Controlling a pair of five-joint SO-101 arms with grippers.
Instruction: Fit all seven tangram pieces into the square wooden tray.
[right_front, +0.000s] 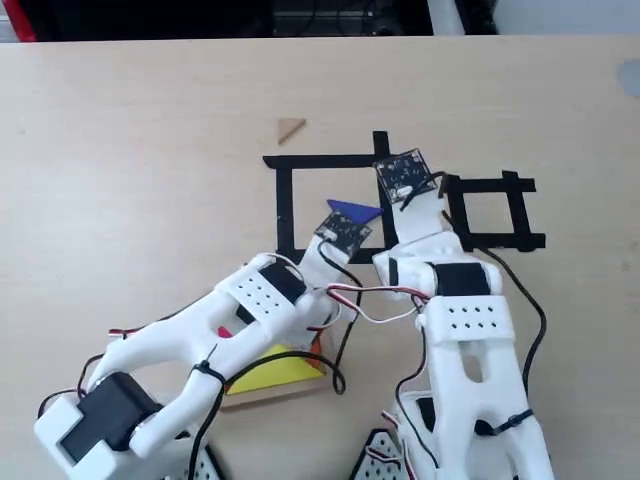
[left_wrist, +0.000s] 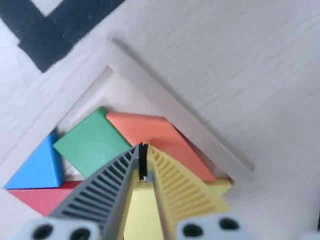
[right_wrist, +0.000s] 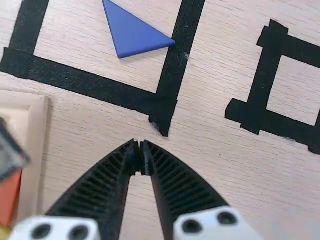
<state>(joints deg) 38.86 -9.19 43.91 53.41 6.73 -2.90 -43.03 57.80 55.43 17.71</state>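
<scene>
The left gripper (left_wrist: 142, 154) has its two fingers pressed together, tip against tip. The right gripper (right_wrist: 138, 150) has its tips touching too. Both arms stretch forward.

The surface (right_front: 150, 150) looked like pale, matt wood-grain laminate, crossed by dull black tape (right_wrist: 170, 65). The tray (left_wrist: 180, 116) was bare light wood, while its pieces (left_wrist: 92, 142) and the blue triangle (right_wrist: 132, 32) were smoothly painted. The left end effector (left_wrist: 142, 150) and right end effector (right_wrist: 138, 147) were ribbed plastic.
</scene>
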